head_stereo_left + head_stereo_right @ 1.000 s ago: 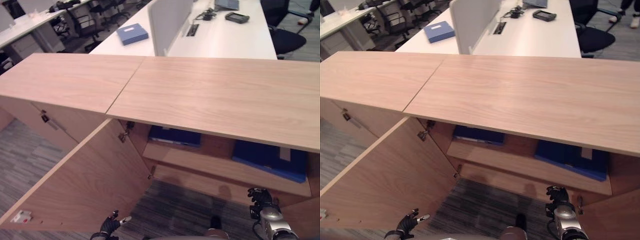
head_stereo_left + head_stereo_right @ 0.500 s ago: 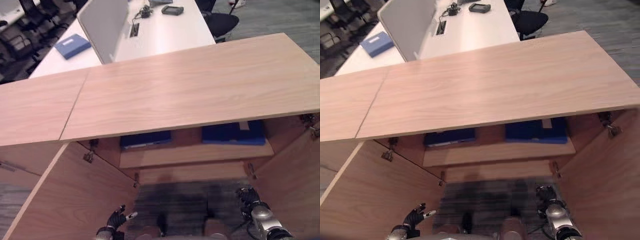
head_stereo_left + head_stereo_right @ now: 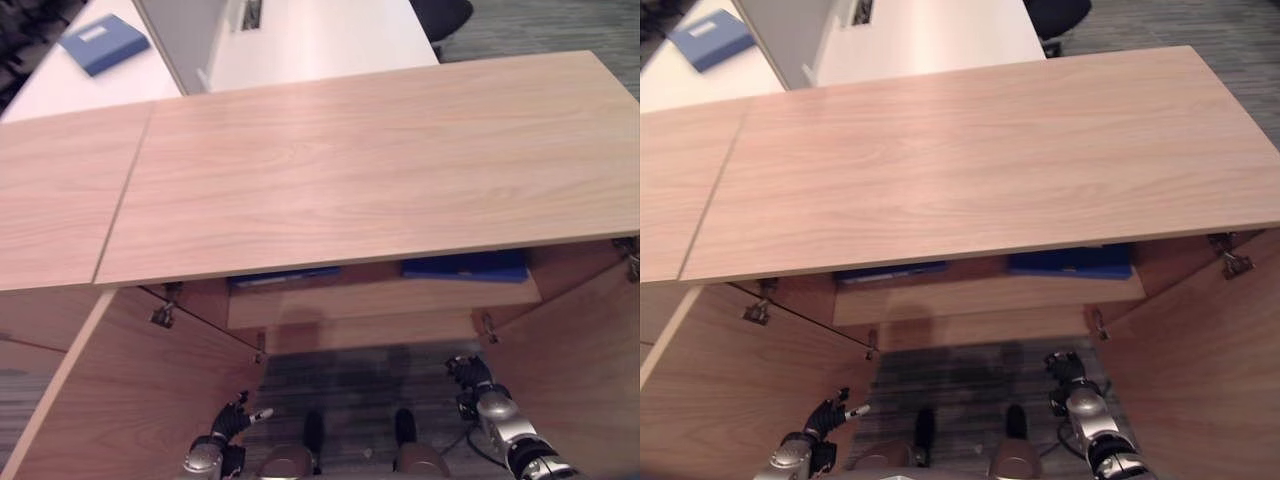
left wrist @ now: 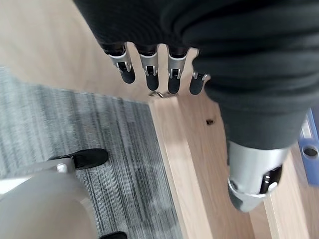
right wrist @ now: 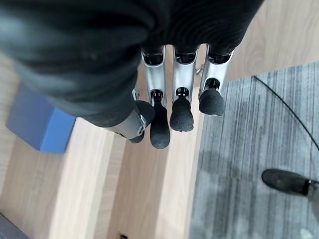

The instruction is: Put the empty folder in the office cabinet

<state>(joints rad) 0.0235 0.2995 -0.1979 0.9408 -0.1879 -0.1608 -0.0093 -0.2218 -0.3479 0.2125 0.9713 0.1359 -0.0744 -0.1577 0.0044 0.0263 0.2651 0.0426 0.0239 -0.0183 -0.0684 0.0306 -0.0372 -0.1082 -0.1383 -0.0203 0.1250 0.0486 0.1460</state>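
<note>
A blue folder (image 3: 103,42) lies on the white desk (image 3: 320,40) behind the cabinet. Inside the open wooden cabinet (image 3: 380,160), two more blue folders lie on the shelf, one at the left (image 3: 285,278) and one at the right (image 3: 465,267). My left hand (image 3: 232,420) hangs low by the open left door (image 3: 130,400), its fingers (image 4: 148,74) straight and holding nothing. Low before the shelf hangs my right hand (image 3: 472,378), its fingers (image 5: 182,114) curled nearly shut, also holding nothing. The right folder (image 5: 37,124) shows past them.
Both cabinet doors stand open, the right one (image 3: 580,370) at the view's edge. Grey carpet (image 3: 360,370) lies between the doors. A pale divider panel (image 3: 185,35) stands on the desk. A neighbouring cabinet top (image 3: 55,200) adjoins on the left.
The camera has turned and tipped down, so the cabinet is now seen square on with both doors in view. Both hands stay low and hold nothing.
</note>
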